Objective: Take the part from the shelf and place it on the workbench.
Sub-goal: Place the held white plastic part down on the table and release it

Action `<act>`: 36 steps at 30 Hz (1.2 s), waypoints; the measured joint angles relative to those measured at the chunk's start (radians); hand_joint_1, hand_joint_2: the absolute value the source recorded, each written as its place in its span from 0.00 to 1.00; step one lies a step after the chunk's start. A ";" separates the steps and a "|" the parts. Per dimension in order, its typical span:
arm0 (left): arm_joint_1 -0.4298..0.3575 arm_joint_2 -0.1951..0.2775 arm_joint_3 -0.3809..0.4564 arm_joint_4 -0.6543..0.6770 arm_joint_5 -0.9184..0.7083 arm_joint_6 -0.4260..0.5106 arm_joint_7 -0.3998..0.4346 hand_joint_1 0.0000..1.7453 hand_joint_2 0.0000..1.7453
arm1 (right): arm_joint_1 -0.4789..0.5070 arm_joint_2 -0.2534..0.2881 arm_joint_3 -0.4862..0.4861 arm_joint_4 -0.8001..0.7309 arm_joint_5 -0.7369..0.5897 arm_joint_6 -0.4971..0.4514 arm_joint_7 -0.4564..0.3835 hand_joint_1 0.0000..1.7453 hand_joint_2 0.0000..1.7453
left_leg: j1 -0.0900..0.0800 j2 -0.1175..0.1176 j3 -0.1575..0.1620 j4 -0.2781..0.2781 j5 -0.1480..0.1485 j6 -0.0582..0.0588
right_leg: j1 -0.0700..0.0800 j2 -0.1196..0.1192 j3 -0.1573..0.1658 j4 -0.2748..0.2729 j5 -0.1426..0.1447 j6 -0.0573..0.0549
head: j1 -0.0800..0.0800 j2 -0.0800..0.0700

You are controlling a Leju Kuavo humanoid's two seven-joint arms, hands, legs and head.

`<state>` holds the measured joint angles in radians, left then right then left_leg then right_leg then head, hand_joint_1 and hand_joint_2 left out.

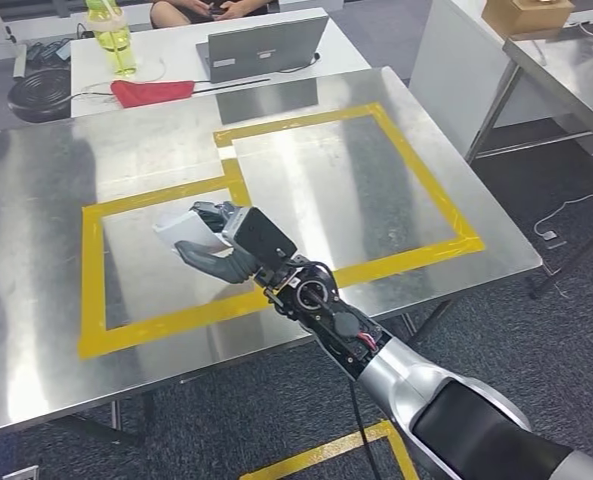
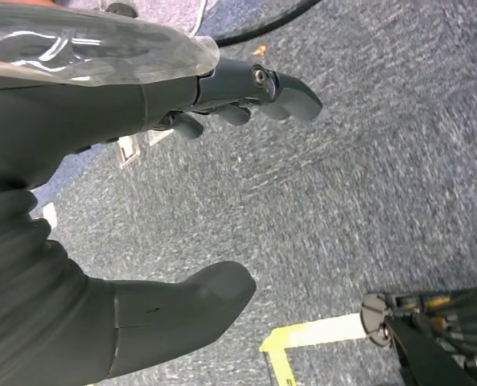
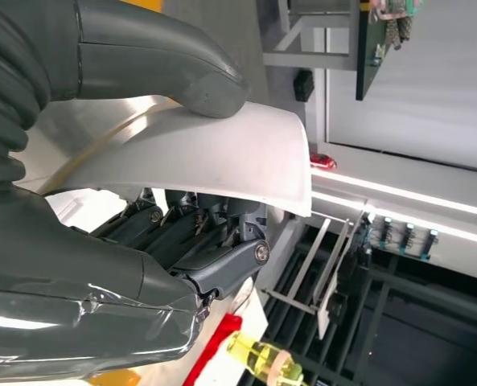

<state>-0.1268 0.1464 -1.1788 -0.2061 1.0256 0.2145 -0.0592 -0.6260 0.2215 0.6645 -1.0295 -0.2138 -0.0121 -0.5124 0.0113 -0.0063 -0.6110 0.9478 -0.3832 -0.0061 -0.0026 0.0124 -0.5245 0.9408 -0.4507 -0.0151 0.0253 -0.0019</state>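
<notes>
Head view: the steel workbench [image 1: 444, 215] lies under the right hand [image 1: 216, 243], which pinches the white part [image 1: 181, 229] between thumb and fingers, inside the yellow tape outline [image 1: 89, 290]. This looks like the placing step; next comes lowering and letting go. The left hand [image 2: 133, 201] hangs spread above the carpet. The fingers hide the part's underside.

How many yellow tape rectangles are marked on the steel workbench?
2: a nearer yellow tape rectangle under the right robot hand holding the white curved part, and a farther yellow tape rectangle beyond it.
</notes>
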 joint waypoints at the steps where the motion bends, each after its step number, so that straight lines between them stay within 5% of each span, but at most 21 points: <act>1: 0.000 0.000 0.000 0.000 -0.001 0.001 0.000 0.00 1.00 | -0.003 0.000 0.001 0.001 0.001 0.001 0.000 0.84 1.00 | -0.001 -0.001 0.000 0.000 -0.001 0.002 | 0.000 -0.001 0.001 -0.003 0.000 0.000 | 0.003 0.000; 5: 0.000 -0.002 0.000 0.000 -0.003 0.003 0.000 0.00 1.00 | -0.008 0.000 0.006 0.002 0.012 0.007 0.001 0.84 1.00 | -0.003 -0.001 0.000 0.000 -0.003 0.010 | -0.002 -0.003 0.003 -0.009 0.000 0.006 | 0.012 0.000; 10: 0.000 -0.003 0.000 0.000 -0.004 0.003 0.000 0.00 1.00 | -0.008 0.001 0.010 0.004 0.013 0.009 0.001 0.84 1.00 | -0.007 -0.001 0.000 0.001 -0.003 0.014 | -0.007 -0.003 0.005 -0.013 0.002 0.040 | 0.013 0.000; 12: -0.001 -0.003 0.000 0.000 -0.004 0.003 0.000 0.00 1.00 | -0.009 0.001 0.012 0.006 0.014 0.009 0.003 0.84 1.00 | -0.007 -0.001 0.000 0.001 -0.003 0.014 | -0.007 -0.003 0.005 -0.013 0.003 0.045 | 0.012 0.000; 25: -0.001 -0.003 0.000 0.000 -0.021 0.003 0.000 0.00 1.00 | -0.087 0.014 0.022 0.056 0.087 -0.021 0.046 0.84 1.00 | -0.005 -0.001 0.004 -0.005 0.001 0.014 | -0.006 -0.003 0.006 -0.012 0.004 0.048 | 0.002 0.000; 36: -0.020 -0.014 0.000 0.000 -0.042 -0.007 0.000 0.00 1.00 | -0.295 0.066 0.085 0.292 0.396 -0.162 0.273 0.84 1.00 | -0.005 -0.001 0.005 -0.005 0.002 0.012 | -0.006 -0.003 0.006 -0.011 0.004 0.047 | 0.001 0.000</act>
<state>-0.1467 0.1321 -1.1788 -0.2064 0.9835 0.2079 -0.0596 -0.9211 0.2877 0.7492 -0.7371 0.1823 -0.1738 -0.2393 0.0062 -0.0071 -0.6064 0.9427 -0.3814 0.0064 -0.0087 0.0092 -0.5189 0.9296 -0.4471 0.0323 0.0264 -0.0019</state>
